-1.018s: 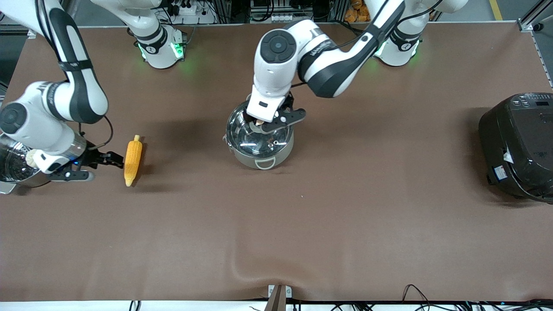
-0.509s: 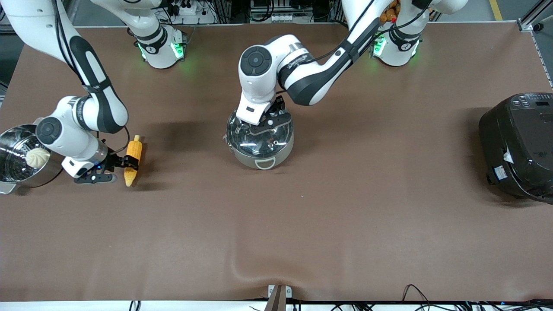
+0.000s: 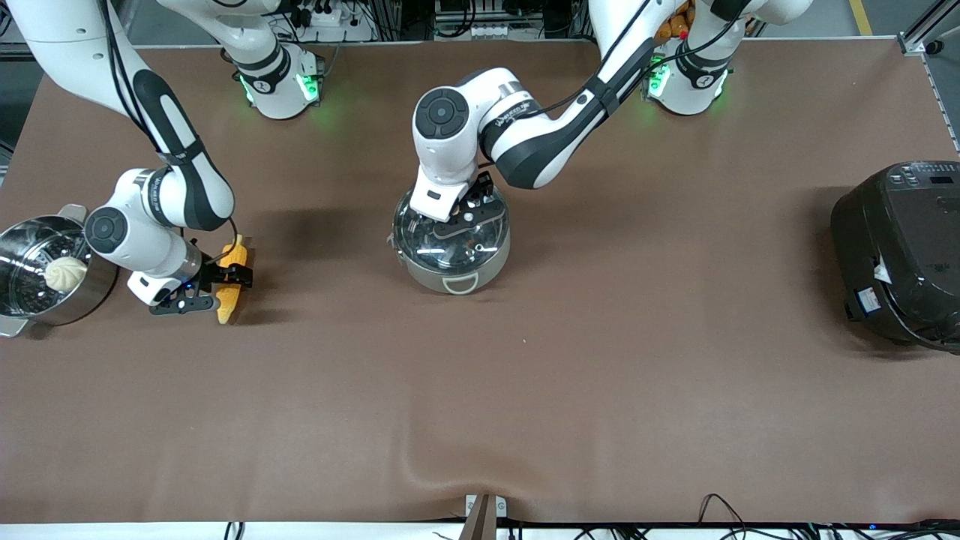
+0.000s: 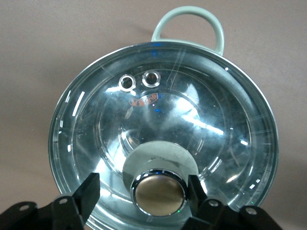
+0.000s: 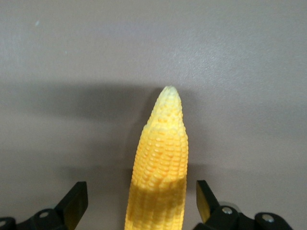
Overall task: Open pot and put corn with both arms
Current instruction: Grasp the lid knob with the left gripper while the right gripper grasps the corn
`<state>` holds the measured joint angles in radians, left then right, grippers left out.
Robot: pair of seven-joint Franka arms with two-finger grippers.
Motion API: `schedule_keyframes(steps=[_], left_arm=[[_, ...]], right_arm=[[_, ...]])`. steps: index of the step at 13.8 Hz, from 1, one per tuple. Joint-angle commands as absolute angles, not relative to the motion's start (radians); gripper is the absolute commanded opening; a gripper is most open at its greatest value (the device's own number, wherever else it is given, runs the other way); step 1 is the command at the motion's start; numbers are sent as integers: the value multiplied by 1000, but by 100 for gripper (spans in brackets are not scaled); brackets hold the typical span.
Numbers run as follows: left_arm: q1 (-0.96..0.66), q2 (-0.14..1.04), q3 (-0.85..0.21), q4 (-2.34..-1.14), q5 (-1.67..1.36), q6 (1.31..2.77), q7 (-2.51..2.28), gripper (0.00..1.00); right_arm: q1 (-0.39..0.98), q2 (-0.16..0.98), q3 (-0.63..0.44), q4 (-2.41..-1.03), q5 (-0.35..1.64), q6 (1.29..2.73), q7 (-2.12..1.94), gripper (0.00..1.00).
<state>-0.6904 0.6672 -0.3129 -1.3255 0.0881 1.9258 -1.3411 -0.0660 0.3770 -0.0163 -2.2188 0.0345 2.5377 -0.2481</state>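
Front view: mid-table, the left hand (image 3: pixel 459 214) straddles the knob (image 4: pixel 159 193) of the pot (image 3: pixel 452 244), fingers spread, lid on; the right hand (image 3: pixel 225 279) brackets the corn (image 3: pixel 232 278) lying near the right arm's end, unclenched. Both must clamp next, then lift.

Glossy steel pot (image 3: pixel 452 255) under clear glass lid (image 4: pixel 163 143), bumpy-kernelled corn (image 5: pixel 160 163), matt brown table cloth (image 3: pixel 600 337).

Your brown table (image 3: pixel 600 360) carries 4 things: steamer pot (image 3: pixel 30 300), corn (image 3: pixel 229 304), pot (image 3: pixel 454 277), black rice cooker (image 3: pixel 900 255).
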Motion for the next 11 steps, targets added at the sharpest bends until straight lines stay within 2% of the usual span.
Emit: schedule_keyframes(steps=[1, 6, 8, 9, 11], left_arm=[[-701, 681, -308, -1307, 112, 1930, -1368, 78], [-703, 695, -308, -1307, 112, 1940, -1371, 74], [-701, 696, -308, -1307, 110, 1945, -1371, 64], [-701, 696, -308, -1307, 109, 1947, -1371, 60], [-703, 696, -308, -1307, 109, 1947, -1371, 40]], right_arm=[[-98, 371, -12, -2232, 41, 2551, -316, 100], [-100, 402, -12, -2232, 57, 2562, -307, 100], [-103, 419, -12, -2233, 57, 2569, -307, 100], [-110, 422, -12, -2233, 57, 2568, -307, 89], [-110, 422, -12, -2233, 57, 2560, -307, 64]])
